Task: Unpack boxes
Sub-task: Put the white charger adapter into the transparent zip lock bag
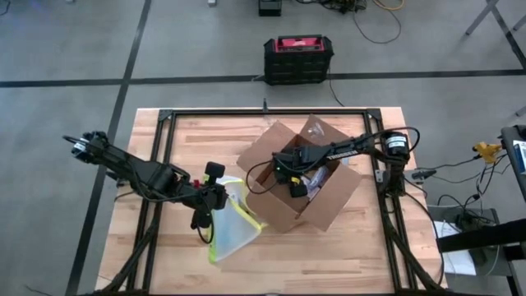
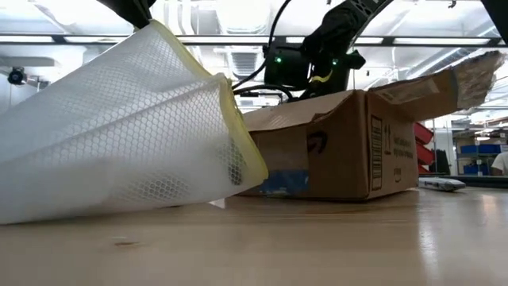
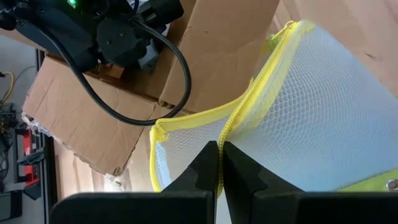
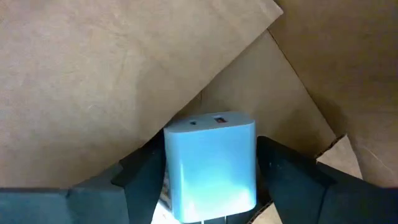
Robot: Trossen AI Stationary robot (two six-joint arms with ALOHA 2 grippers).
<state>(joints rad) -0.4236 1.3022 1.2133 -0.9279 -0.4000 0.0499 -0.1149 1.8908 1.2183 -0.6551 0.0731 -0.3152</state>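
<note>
High view has the cardboard box (image 1: 300, 185) near the middle of the counter (image 1: 362, 247), flaps splayed, with the right gripper (image 1: 293, 187) reaching down inside. Its jaws flank a pale blue charger (image 4: 210, 165), seemingly closing to lift it out, though whether they grip it I cannot tell. Just beside the box, the left gripper (image 3: 220, 163) is clenched on the yellow-edged mesh pouch (image 1: 233, 218), probably holding it aside.

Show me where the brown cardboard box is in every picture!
High view: cardboard box, middle of the table, flaps open.
Low view: right of centre, behind the mesh pouch.
Left wrist view: upper part.
Right wrist view: fills the background.
Shared landmark: the yellow-edged pouch beside it.
</note>
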